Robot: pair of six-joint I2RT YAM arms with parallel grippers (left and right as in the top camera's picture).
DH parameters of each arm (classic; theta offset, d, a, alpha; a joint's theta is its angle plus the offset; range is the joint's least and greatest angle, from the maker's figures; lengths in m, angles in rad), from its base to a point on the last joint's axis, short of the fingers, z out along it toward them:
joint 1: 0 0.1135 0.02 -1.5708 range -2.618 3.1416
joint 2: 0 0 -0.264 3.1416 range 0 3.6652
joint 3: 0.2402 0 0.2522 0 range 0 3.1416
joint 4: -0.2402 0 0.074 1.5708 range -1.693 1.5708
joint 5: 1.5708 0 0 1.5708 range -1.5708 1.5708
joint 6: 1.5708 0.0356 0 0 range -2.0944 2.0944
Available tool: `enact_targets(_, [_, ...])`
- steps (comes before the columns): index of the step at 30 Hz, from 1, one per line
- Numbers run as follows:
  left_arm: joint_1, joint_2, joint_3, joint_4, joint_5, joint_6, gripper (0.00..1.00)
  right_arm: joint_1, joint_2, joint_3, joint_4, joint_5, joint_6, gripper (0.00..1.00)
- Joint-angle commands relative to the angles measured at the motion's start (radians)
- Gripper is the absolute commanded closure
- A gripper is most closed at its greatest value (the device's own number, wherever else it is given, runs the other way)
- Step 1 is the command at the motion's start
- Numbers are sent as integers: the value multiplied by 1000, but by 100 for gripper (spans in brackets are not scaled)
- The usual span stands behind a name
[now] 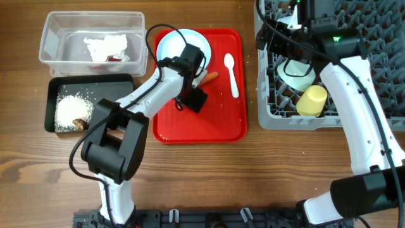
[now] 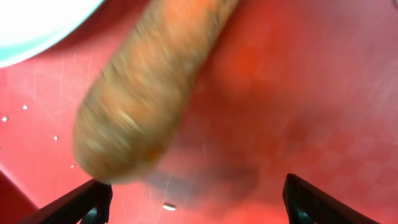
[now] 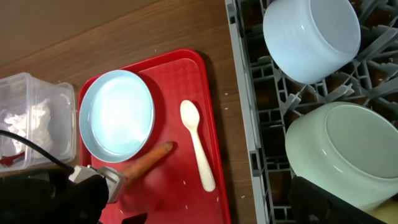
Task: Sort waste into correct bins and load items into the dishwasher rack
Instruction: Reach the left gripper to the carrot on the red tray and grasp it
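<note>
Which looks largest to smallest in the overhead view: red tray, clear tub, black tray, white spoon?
Largest: red tray.
Next: clear tub and black tray, about alike, so unranked.
Smallest: white spoon.

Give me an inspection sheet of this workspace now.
Surface: brown wooden table.
Job's things: orange carrot, round light-blue plate, white plastic spoon on flat red tray; two pale bowls, small yellow cup in grey plastic rack; crumpled white napkin in clear plastic tub; white rice in black tray.
Clutter: white specks on red tray.
Grippers: left gripper open at carrot; right gripper open above rack.
Cables: black cables on both arms.
Surroundings: nothing seen.
</note>
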Motion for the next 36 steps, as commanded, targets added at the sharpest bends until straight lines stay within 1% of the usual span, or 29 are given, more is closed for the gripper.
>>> enact_targets(1, [-7, -8, 77, -71, -47, 11, 13, 0, 11, -7, 8, 10, -21, 4])
enact_targets(4, [-6, -24, 140, -63, -47, 11, 10, 0, 12, -7, 11, 10, -21, 4])
enact_targets(5, [-6, -24, 144, -21, -47, 12, 6, 0, 13, -7, 11, 10, -21, 4])
enact_targets(6, [-6, -20, 144, 13, -47, 13, 4, 0, 13, -7, 10, 10, -21, 4])
enact_targets(9, [-7, 22, 144, 106, -35, 65, 4, 0, 13, -7, 9, 10, -21, 4])
enact_targets(11, [-11, 68, 144, 145, -34, 73, 2, 0, 13, -7, 9, 10, -21, 4])
enact_targets(12, [-13, 81, 144, 146, -27, 90, 3, 0, 13, -7, 9, 10, -20, 4])
enact_targets(21, [-75, 101, 144, 113, -20, 90, 6, 0, 13, -7, 10, 10, -21, 4])
enact_targets(24, [-81, 101, 144, 108, -20, 90, 5, 0, 14, -7, 9, 10, -21, 4])
enact_targets(28, [-83, 103, 143, 56, -20, 86, 6, 0, 14, -7, 10, 10, -20, 4])
enact_targets(30, [-83, 112, 143, 61, -20, 86, 7, 0, 14, -7, 10, 10, -21, 4])
enact_targets(31, [-83, 122, 143, 73, -20, 86, 9, 0, 14, -7, 10, 10, -21, 4])
enact_targets(32, [-83, 130, 143, 85, -20, 84, 16, 0, 14, -7, 10, 10, -21, 4])
enact_targets(36, [-85, 172, 143, 105, -20, 27, 32, 0, 14, -7, 9, 10, -21, 4])
